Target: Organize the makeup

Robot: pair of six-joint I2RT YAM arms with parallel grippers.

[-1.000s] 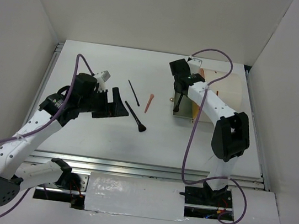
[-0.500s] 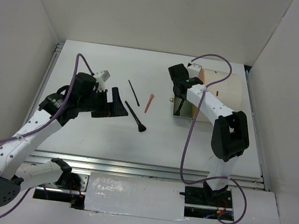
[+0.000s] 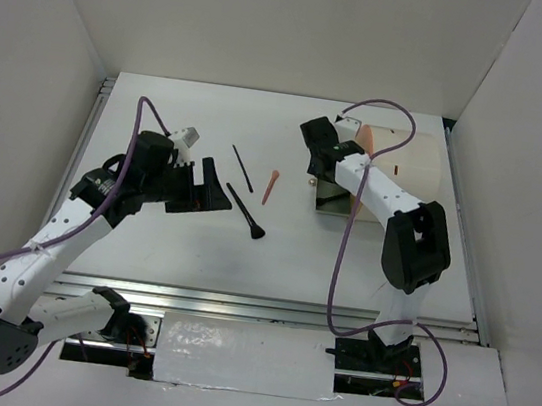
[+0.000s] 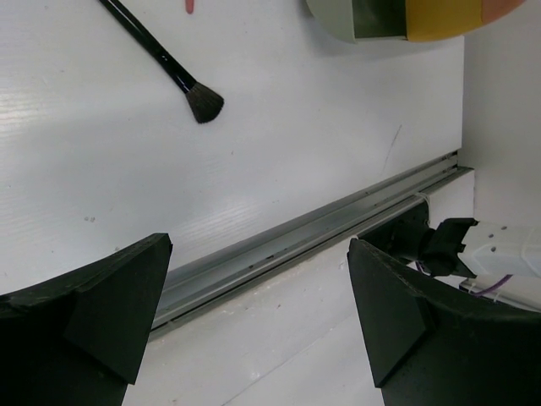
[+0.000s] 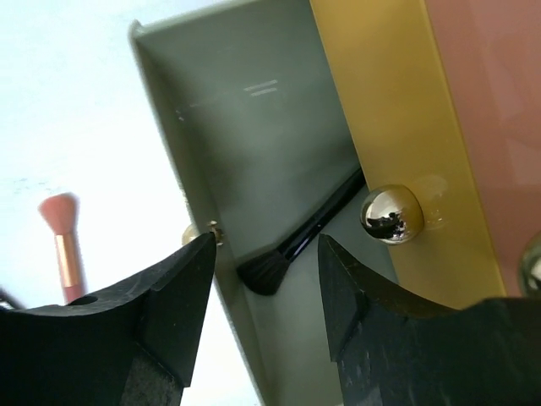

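White tabletop (image 3: 164, 249) carries the loose makeup: a black brush (image 4: 169, 68), a thin black stick (image 3: 243, 168) and an orange-pink stick (image 3: 270, 186). The right end effector (image 5: 264, 254) hovers spread and empty over the box's (image 3: 421, 174) open drawer (image 5: 245, 127), where a stored brush (image 5: 313, 233) lies, evidently the collecting place. The left end effector (image 4: 260, 254) hangs wide and empty beside the black brush.

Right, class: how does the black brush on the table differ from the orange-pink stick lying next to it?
Colour: the black brush is black throughout; the orange-pink stick is orange-pink. Length: the brush is clearly longer than the stick. Pose: the brush lies slanted, bristle head toward the arms' bases; the stick lies nearly straight front to back. Shared: both lie flat on the table, outside the open drawer, with no fingers on them.
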